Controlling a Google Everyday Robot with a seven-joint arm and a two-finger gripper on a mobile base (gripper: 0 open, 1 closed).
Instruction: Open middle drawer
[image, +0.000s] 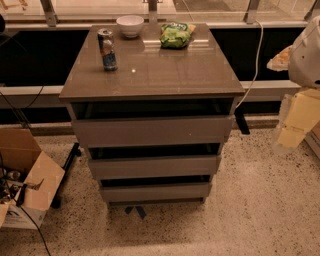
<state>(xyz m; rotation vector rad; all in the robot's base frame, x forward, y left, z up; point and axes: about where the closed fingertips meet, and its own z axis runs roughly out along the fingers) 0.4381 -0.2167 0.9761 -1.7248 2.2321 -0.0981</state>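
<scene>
Gripper (292, 131) hangs at far right, well apart from the middle drawer (154, 166), fully open, with can (107, 49), bowl (130, 25) and green bag (177, 35) on the cabinet top (165, 70).

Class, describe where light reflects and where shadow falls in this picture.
Camera view: glare whitens the cabinet top beside the green bag; deep shadow fills the gap above the middle drawer; the gripper, at the right edge, is lit pale.
</scene>
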